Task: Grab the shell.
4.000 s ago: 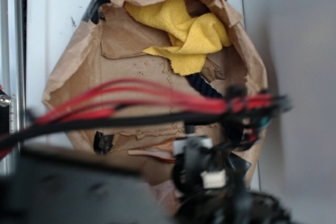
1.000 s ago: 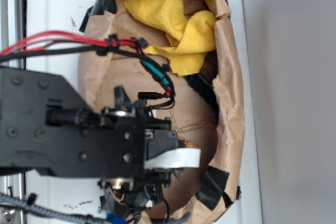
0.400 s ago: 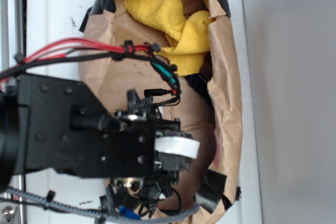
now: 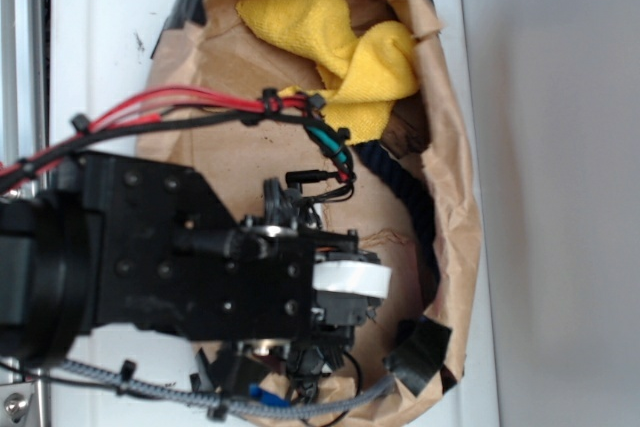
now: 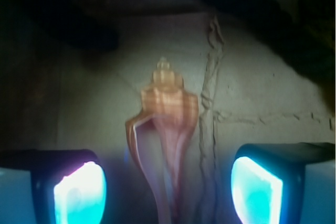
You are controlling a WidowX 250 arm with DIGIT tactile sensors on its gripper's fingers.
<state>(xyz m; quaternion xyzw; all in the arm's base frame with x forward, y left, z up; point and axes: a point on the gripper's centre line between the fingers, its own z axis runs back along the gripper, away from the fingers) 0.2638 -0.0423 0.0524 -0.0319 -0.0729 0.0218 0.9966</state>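
Claw: the gripper (image 5: 168,190) stands with its jaws apart, one glowing pad (image 5: 79,192) low at the left of the wrist view and the other low at the right, neither touching anything.
Shell: the shell (image 5: 163,129) lies on the brown paper between the two pads, spire pointing away from the camera, long tail running down toward the bottom edge; apart from both pads.
Paper: a creased seam runs just beside the shell on its right.
Arm: in the exterior view the black arm (image 4: 150,257) covers the lower part of the paper bag (image 4: 455,207), hiding the shell there; red and black cables (image 4: 170,107) trail off to the left edge.
Writing: none that can be read.
Cloth: a yellow cloth (image 4: 340,47) is bunched at the bag's far end.
Surface: the bag rests on a white panel (image 4: 110,27); grey wall on the right.
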